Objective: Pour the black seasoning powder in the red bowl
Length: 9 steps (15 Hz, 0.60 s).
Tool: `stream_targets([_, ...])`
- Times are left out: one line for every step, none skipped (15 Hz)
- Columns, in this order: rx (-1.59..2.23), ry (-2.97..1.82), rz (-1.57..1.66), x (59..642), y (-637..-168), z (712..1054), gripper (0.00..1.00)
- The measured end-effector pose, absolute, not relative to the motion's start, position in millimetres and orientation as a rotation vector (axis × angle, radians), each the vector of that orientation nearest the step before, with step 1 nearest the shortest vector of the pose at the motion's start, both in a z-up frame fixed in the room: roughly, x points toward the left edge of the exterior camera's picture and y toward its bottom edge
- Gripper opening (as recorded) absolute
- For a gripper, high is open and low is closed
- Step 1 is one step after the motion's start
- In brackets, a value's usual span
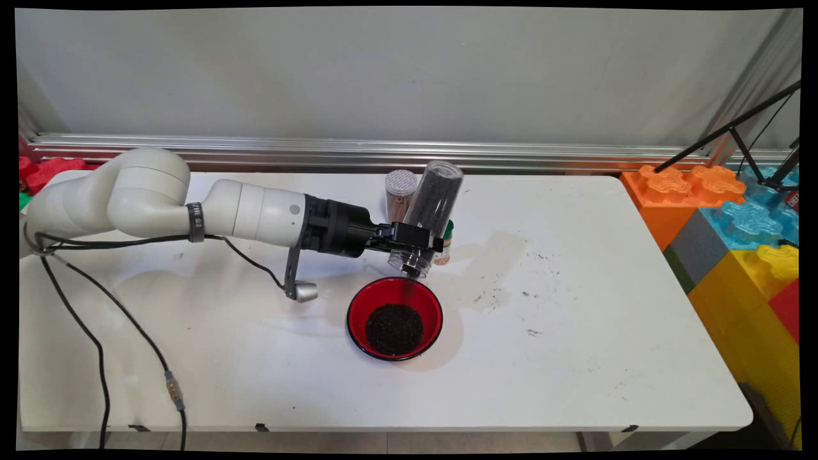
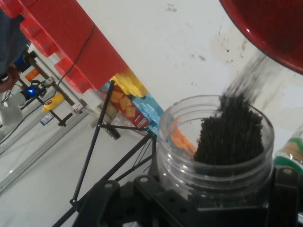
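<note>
My gripper (image 1: 416, 245) is shut on a clear plastic jar (image 1: 429, 214) that is tipped mouth-down over a red bowl (image 1: 394, 317). Dark grains (image 2: 233, 137) stream from the jar's open mouth (image 2: 215, 142) toward the bowl (image 2: 270, 33). A dark pile of grains (image 1: 394, 329) lies in the bowl's middle. The jar's mouth hangs just above the bowl's far rim. In the hand view the jar fills the lower right, with my black linkage below it.
A spice jar with a perforated grey lid (image 1: 400, 193) and a small green-capped bottle (image 1: 445, 244) stand just behind the held jar. Dark specks (image 1: 530, 295) dot the table to the right. Big coloured blocks (image 1: 735, 223) sit past the right edge.
</note>
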<state>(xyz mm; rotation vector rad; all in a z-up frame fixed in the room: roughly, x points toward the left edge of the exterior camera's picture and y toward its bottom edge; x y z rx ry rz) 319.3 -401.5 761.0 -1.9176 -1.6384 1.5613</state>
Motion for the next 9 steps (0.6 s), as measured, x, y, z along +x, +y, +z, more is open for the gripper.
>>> stream_targets([-1.921, -1.635, 1.563, 319.4, -401.8, 761.2, 0.0])
stream_targets([-1.923, -1.631, 1.566, 319.5, -402.1, 761.4, 0.0])
stream_targets([-1.925, -1.628, 1.567, 319.7, -402.2, 761.4, 0.0])
stream_targets([-1.927, -1.626, 1.568, 319.6, -402.5, 761.2, 0.0])
stream_targets([-1.929, -1.623, 1.57, 319.5, -402.7, 761.1, 0.0])
stream_targets([-1.93, -1.621, 1.57, 319.5, -402.9, 760.9, 0.0])
stream_targets([-1.931, -1.62, 1.57, 319.4, -402.9, 760.8, 0.0])
stream_targets([-1.932, -1.618, 1.571, 319.5, -402.9, 760.7, 0.0])
stream_targets([-1.933, -1.617, 1.571, 319.7, -402.9, 760.5, 0.0])
